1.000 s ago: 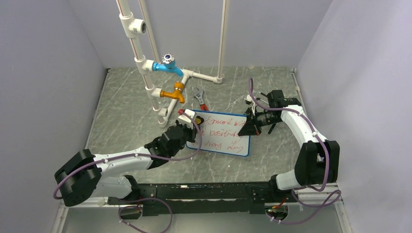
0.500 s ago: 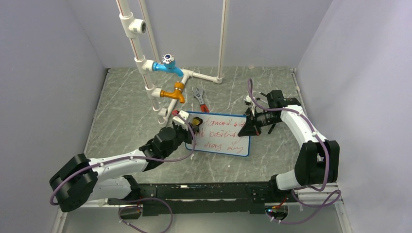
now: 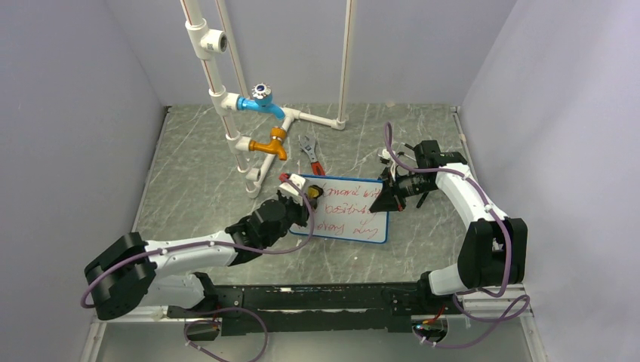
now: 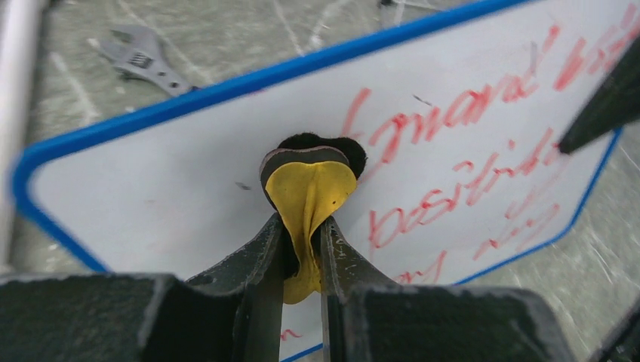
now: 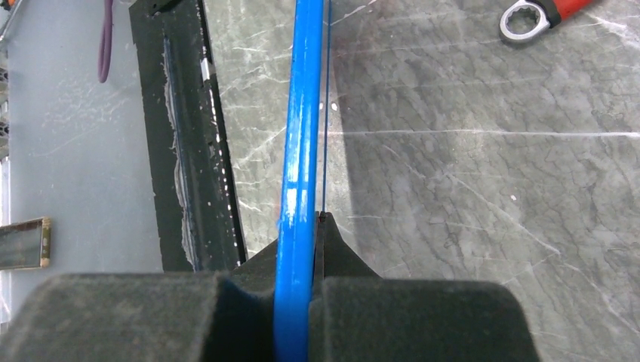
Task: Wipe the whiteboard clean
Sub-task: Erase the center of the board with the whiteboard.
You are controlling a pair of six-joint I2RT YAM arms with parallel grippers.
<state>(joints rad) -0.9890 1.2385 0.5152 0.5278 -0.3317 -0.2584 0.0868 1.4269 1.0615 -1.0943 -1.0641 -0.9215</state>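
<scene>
I see the whiteboard [image 3: 347, 215] held above the worktop [image 3: 196, 173], red writing across its face. My left end effector [image 4: 302, 226] is clamped on a yellow eraser [image 4: 309, 188] pressed near the whiteboard's upper left corner. My right end effector [image 5: 300, 250] pinches the whiteboard's blue right edge. A wrench [image 3: 309, 153] lies just beyond the whiteboard.

- I see the whiteboard [image 5: 300, 151] edge-on, its blue frame running up the view.
- My right pincer [image 5: 298, 241] is clamped on that frame.
- Grey marbled desk [image 5: 468, 188] lies right of it, with a red-handled wrench [image 5: 536, 19] top right.
- A black rail [image 5: 189, 151] and purple cable [image 5: 106, 38] sit left.
</scene>
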